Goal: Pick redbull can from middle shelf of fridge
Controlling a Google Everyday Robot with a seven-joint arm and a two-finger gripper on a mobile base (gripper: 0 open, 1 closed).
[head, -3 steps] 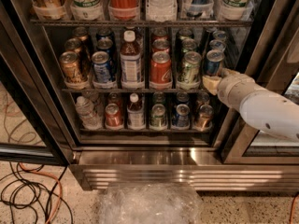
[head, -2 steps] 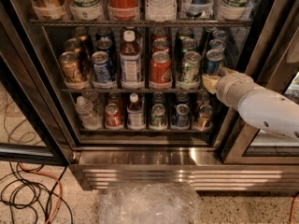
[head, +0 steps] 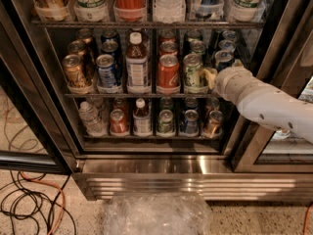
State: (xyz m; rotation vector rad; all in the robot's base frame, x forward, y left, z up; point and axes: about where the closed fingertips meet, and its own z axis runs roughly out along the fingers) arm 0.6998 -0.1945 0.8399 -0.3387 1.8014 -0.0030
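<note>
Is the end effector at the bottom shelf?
No, the end effector is at the right end of the middle shelf, beside the green-and-silver can.

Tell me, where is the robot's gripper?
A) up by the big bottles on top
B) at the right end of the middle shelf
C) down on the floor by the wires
B: the gripper sits at the right end of the middle shelf, beside the green-and-silver can and near the redbull can.
</note>
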